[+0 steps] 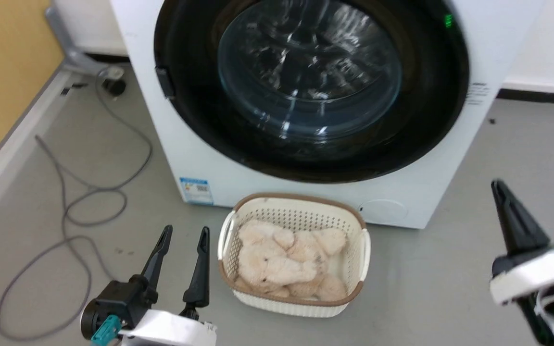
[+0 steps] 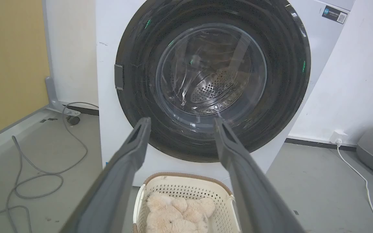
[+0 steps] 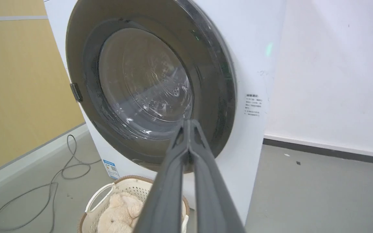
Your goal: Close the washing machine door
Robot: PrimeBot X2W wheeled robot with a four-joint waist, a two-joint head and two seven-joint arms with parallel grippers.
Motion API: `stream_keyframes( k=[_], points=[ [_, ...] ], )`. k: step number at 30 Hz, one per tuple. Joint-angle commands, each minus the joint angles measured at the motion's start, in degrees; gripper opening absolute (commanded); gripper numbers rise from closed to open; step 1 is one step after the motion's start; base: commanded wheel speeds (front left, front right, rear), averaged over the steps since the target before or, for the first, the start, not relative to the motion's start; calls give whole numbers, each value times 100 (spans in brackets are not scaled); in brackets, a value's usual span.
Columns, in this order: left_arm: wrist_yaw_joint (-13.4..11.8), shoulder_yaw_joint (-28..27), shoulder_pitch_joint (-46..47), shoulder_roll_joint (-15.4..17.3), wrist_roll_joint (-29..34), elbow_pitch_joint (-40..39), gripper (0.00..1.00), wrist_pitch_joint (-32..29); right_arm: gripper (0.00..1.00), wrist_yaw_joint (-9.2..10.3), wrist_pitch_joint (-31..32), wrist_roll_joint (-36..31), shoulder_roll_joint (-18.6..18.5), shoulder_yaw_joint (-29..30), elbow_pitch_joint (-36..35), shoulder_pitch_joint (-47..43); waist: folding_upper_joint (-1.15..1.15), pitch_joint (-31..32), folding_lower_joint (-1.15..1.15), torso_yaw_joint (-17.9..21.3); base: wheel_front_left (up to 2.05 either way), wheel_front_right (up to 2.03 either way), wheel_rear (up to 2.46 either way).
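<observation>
Floor [image 1: 450, 278]: lay grey and bare-looking around the machine, edged by a yellow wall on the left of the head view.
Washing machine [image 1: 238, 163]: stood white and front-on at the top of the head view, steel drum dimly visible through the glass from the left wrist.
Washing machine door [image 1: 308, 81]: sat flat against the machine's front, black rim nearly as wide as the cabinet, clear glass bowl at its centre.
Basket [image 1: 296, 216]: rested on the floor just before the machine, below the door, cream and perforated with a brown rim.
Plush [image 1: 282, 264]: lay heaped inside the basket, beige.
Cable [image 1: 150, 149]: trailed in loose grey loops across the floor left of the machine.
Left gripper [image 1: 185, 230]: hovered at lower left beside the basket, its 2 fingers spread apart, gripping nothing, clear of the door.
Right gripper [image 3: 189, 124]: hung at lower right, well apart from the basket, its 2 fingers pressed together with nothing between, pointed toward the door's lower rim.
Blue label [image 1: 194, 190]: stuck at the machine's lower left corner.
</observation>
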State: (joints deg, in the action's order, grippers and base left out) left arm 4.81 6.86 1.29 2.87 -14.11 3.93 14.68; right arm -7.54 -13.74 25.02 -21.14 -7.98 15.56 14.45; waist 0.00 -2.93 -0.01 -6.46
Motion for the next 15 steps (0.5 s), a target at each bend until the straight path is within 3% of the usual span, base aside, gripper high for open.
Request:
stream_keyframes(
  k=[1, 11, 12, 13, 15],
  points=[
    [25, -47, -114, 1, 44, 4, 100, 32, 0, 5, -32, -159, 188, 157, -154, -243, 0, 104, 1, 124, 0, 0, 0],
    [47, -143, -371, 1, 107, 144, 100, 32, 0, 5, 59, -1180, 1216, 889, -820, -1322, 0, 241, 1, 342, 0, 0, 0],
    [26, -150, -392, 1, 89, 157, 100, 32, 17, 5, 46, -1271, 1301, 927, -880, -1405, 0, 252, 1, 351, 0, 0, 0],
    [11, -154, -409, 1, 78, 161, 100, 32, 100, 5, 32, -1343, 1376, 968, -926, -1486, 0, 262, 1, 358, 0, 0, 0],
    [-13, -152, -443, 1, 71, 163, 100, 32, 100, 5, 12, -1407, 1508, 1035, -990, -1641, 0, 284, 1, 366, 0, 0, 0]
  ],
)
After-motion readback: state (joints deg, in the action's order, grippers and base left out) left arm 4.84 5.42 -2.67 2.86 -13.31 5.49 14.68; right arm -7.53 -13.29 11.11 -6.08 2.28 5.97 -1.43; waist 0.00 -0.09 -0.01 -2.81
